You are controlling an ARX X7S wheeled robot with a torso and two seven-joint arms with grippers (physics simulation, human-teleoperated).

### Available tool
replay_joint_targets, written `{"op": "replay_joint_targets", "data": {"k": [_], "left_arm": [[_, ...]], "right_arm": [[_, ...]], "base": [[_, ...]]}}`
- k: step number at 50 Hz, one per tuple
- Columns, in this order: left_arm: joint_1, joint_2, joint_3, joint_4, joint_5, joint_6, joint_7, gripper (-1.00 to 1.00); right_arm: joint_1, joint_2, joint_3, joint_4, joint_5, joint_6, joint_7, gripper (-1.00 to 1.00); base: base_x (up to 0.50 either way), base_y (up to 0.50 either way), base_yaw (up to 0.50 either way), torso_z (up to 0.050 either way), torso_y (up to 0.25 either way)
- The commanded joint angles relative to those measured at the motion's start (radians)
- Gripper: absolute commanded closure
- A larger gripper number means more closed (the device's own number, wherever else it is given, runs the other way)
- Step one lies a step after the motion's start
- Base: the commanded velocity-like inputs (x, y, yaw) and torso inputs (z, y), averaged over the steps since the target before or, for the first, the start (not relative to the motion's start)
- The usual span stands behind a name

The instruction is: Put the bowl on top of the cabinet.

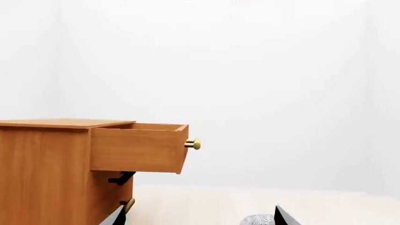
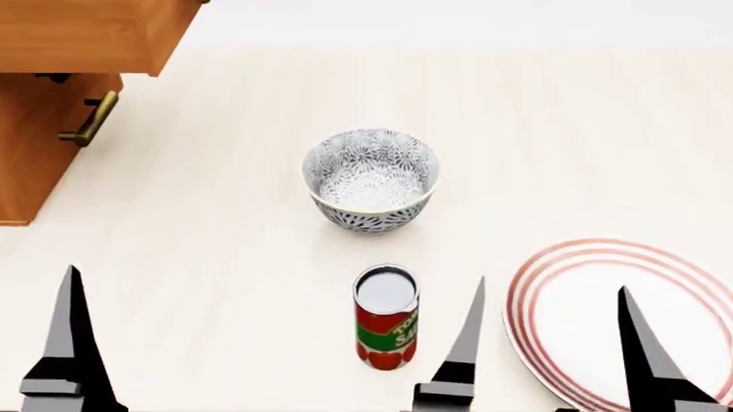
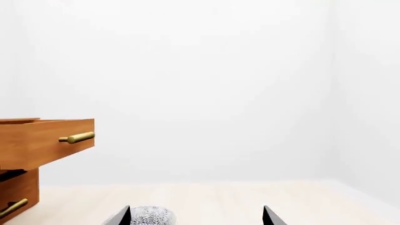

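Observation:
The bowl (image 2: pixel 370 180), white with a dense blue-grey floral pattern, stands upright on the pale floor, apart from both grippers. The orange-brown cabinet (image 2: pixel 34 146) is at the far left with its top drawer (image 2: pixel 69 34) pulled out. In the left wrist view the cabinet's flat top (image 1: pixel 62 123) is bare. My right gripper (image 2: pixel 552 285) is open near the bottom edge, well short of the bowl. Only one finger (image 2: pixel 71 343) of my left gripper shows in the head view. The left gripper (image 1: pixel 198 218) is open, and the bowl (image 1: pixel 258 219) peeks beside one fingertip. The right gripper (image 3: pixel 196 211) holds nothing, with the bowl (image 3: pixel 151 215) near a fingertip.
A red-labelled tin can (image 2: pixel 386 316) stands upright between the bowl and my grippers. A flat white plate with red rings (image 2: pixel 624 318) lies at the lower right, under the right gripper. The open drawer (image 1: pixel 140 147) with its brass knob juts out from the cabinet front.

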Motion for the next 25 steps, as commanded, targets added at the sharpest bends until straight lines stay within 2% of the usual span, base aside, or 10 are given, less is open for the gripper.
{"op": "replay_joint_targets", "data": {"k": [1,25], "left_arm": [[-0.001,0.004,-0.013,0.039,-0.015,-0.003,0.019,-1.00],[-0.010,-0.014,-0.008,0.065,-0.046,-0.022,-0.011,-1.00]], "right_arm": [[0.002,-0.002,0.015,-0.040,-0.031,0.030,-0.006,-1.00],[0.005,0.013,-0.003,-0.025,0.003,0.019,0.011,-1.00]], "base": [[0.50,0.05,0.00,0.000,0.000],[0.50,0.06,0.00,0.000,0.000]]}}
